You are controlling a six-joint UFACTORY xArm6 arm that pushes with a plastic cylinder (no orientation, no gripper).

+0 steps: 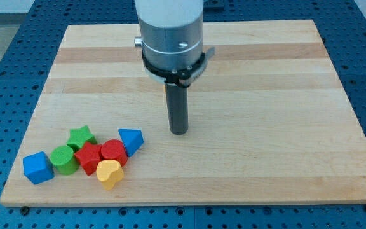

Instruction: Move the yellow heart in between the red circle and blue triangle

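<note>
The yellow heart (109, 173) lies near the view's bottom left, touching the lower edge of the red circle (114, 152). The blue triangle (131, 139) sits just right of and above the red circle, touching it. My tip (179, 131) rests on the board about 75 px to the right of the blue triangle, touching no block. The arm's white and black body hides the board behind it.
A red block (89, 158), a green star (81, 136), a green circle (63, 159) and a blue cube (37, 167) crowd left of the red circle. A sliver of the yellow hexagon (165, 91) shows behind the rod. The wooden board (284, 127) sits on a blue perforated table.
</note>
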